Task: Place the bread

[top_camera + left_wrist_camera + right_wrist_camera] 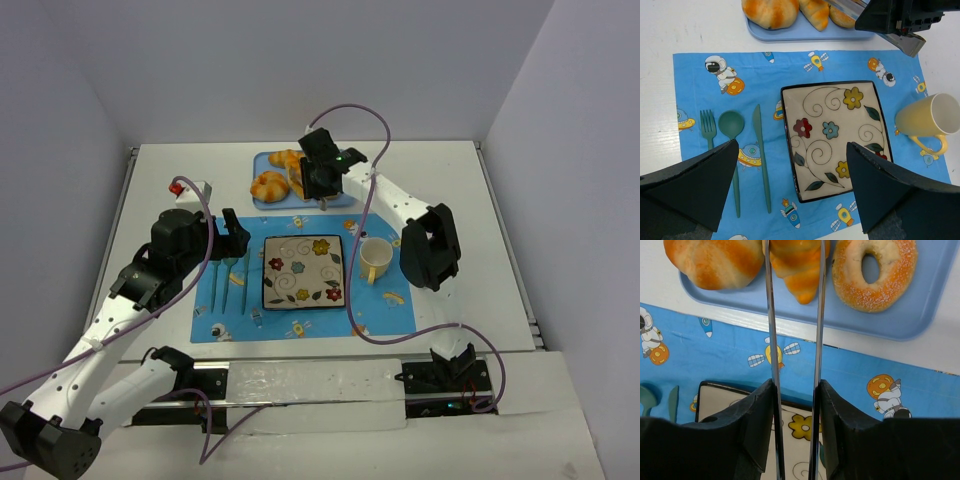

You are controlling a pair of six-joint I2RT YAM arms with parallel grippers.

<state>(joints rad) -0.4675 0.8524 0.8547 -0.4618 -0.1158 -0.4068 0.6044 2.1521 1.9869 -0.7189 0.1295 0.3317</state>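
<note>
The bread (797,262), a golden-orange ridged croissant, lies on the blue tray (920,305) between a round striped bun (715,262) and a sugared ring donut (875,270). My right gripper (796,385) is shut on metal tongs (771,340), and their two arms stand on either side of the bread, against its edges. In the top view this gripper (320,178) hovers over the tray (262,158) at the back. My left gripper (792,144) is open and empty to the left of the flowered square plate (835,135). The bread also shows in the left wrist view (815,12).
The plate (303,270) sits on a blue space-print placemat (300,322). A yellow mug (375,258) stands right of it. A green fork (708,127), spoon (731,125) and knife (760,145) lie left of it. A small red-tipped white object (190,187) is part of my left arm.
</note>
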